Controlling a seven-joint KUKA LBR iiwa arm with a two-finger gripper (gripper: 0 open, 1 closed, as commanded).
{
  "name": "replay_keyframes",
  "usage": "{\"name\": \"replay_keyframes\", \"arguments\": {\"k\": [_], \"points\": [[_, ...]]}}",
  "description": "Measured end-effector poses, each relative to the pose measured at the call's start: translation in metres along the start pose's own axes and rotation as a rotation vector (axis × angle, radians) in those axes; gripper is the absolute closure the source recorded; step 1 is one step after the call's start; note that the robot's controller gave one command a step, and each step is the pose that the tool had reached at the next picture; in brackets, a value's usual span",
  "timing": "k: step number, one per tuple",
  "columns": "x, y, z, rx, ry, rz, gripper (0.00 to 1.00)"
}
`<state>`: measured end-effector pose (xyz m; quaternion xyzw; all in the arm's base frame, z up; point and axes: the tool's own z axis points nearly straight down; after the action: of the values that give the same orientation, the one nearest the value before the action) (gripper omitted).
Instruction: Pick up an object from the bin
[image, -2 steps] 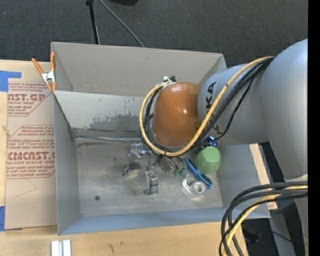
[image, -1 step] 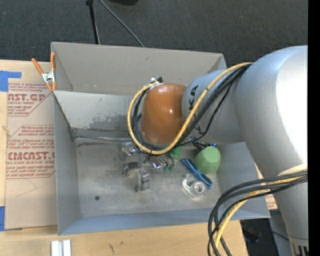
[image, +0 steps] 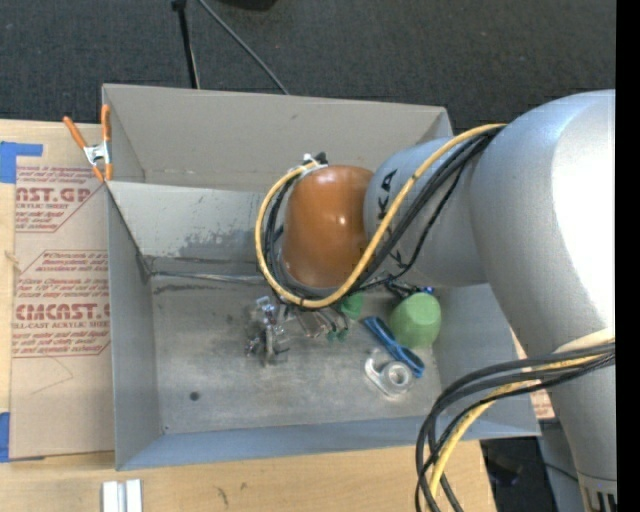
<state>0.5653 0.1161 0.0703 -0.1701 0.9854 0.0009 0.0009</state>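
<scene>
**A:** Where's the gripper (image: 268, 335)?

**B:** Low over the floor of the bin (image: 140, 400), about mid-bin, at the left end of the loose parts. Jaws: can't tell whether they're spread or pressed together. From this angle the tip is just a small metal tangle.

**A:** Nearest thing?

**B:** Some small brownish bits (image: 325, 326) just to its right. Can't tell if they touch it.

**A:** Further out?

**B:** Small green piece (image: 352, 303), partly under the wrist. Right of that is a green round block (image: 415, 318). A blue strip (image: 385, 338) lies diagonally just beside it. A clear ring-shaped piece (image: 390, 376) sits at the strip's lower end, touching or nearly so.

**A:** Arm?

**B:** In from the right. The orange cover (image: 322, 235) sits above the gripper, with yellow and black cables (image: 265, 230) looped round it.
</scene>
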Motion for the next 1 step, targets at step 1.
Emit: {"name": "replay_keyframes", "arguments": {"k": [1], "points": [[-0.0105,0.017,0.0004,0.001,-0.001,-0.277,1.0]]}}
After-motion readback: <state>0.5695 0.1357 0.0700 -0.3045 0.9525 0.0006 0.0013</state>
